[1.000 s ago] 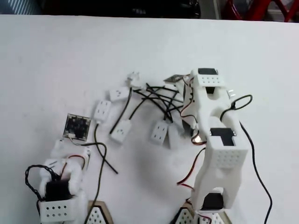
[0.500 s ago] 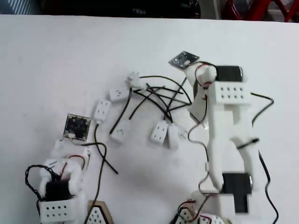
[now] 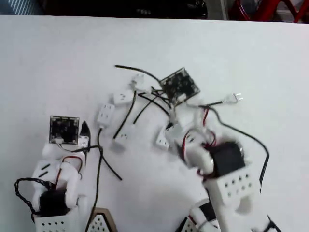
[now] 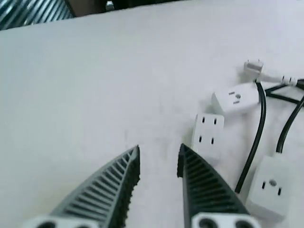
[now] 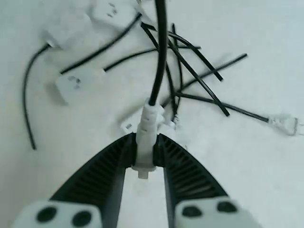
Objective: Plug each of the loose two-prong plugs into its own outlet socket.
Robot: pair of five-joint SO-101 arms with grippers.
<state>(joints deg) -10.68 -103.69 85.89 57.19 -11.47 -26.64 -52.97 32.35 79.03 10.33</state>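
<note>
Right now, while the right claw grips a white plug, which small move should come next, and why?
Probably carry the white plug toward a free outlet socket and line it up with the slots. The right claw is shut on the plug, its black cord trailing away, and that socket lies face up with empty slots.

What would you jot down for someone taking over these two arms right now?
Left gripper: open, holding nothing, above the table beside an outlet socket.
Right gripper: shut on a white plug with a black cord.
A loose plug lies apart from the cord tangle.
Done: no plug looks seated; the sockets in the left wrist view are empty.
Left: plug in the held one, then the others.
</note>
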